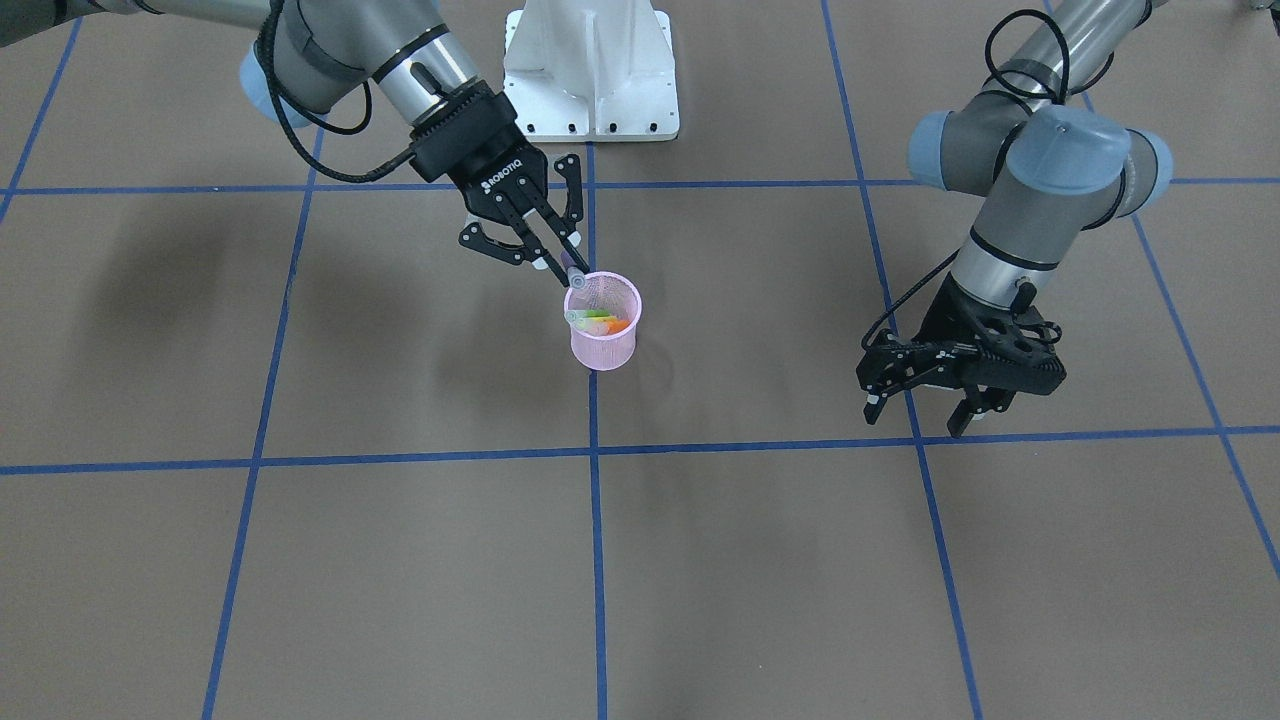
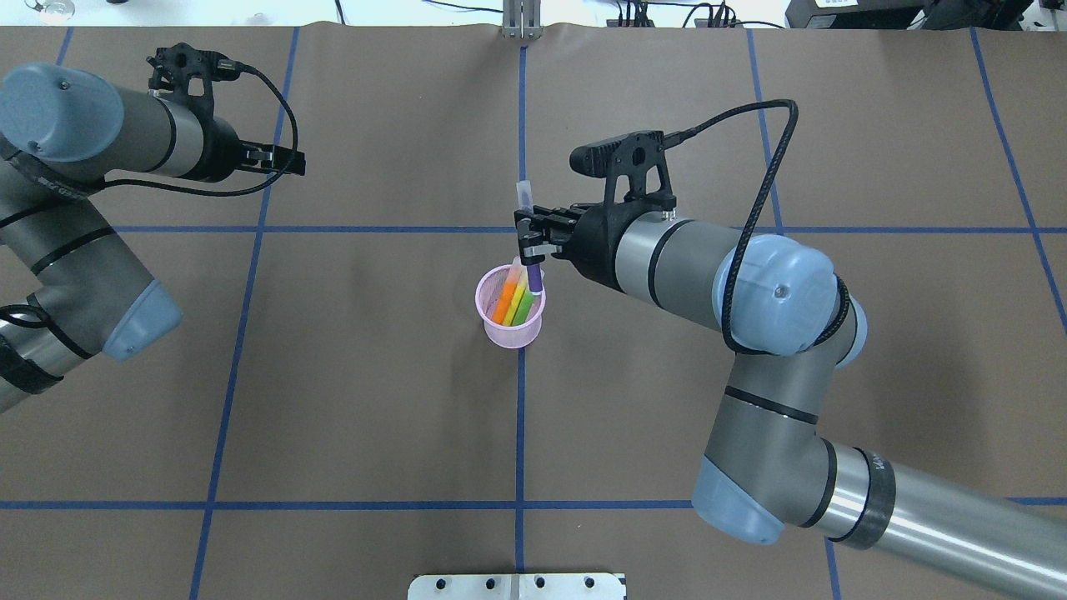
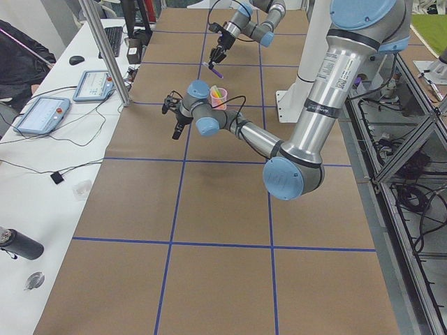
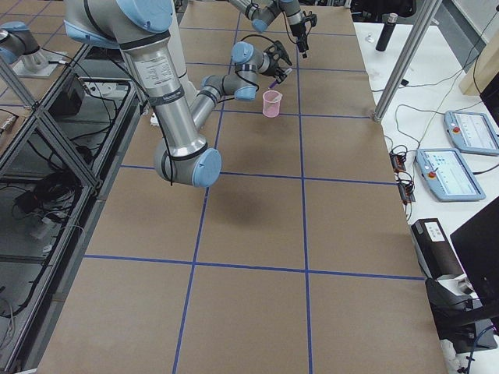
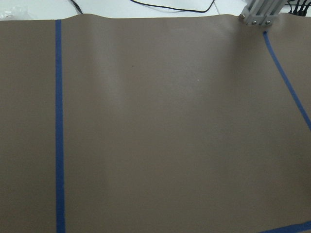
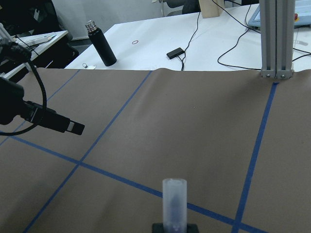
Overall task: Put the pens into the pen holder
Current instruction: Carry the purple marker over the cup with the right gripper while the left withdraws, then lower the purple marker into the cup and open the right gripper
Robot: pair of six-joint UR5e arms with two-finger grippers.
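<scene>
– Pink wire mesh is what we see right under the right jaws: the pen holder (image 2: 510, 333), standing upright on the brown paper surface (image 2: 375, 375).

– And what do we say those jaws have?

– They are pinching the purple pen (image 2: 535, 279). It is tilted, with its pale cap (image 6: 174, 204) sticking out above the jaws and its purple end below them, over the holder's mouth.

– Is that end past the rim?

– We cannot tell. From overhead it overlaps the rim on the side nearest the jaws, but the side view shows it hanging high.

– What is in the holder below the jaws?

– We count three: the orange pen (image 2: 504, 302), the yellow pen (image 2: 517, 296) and the green pen (image 2: 526, 308), leaning side by side.

– And the left jaws?

– Spread apart with nothing between them, pointing down well above the surface near a blue tape line (image 1: 1100, 433). The holder and all four pens are well apart from them, off to their side, near the right jaws.
</scene>
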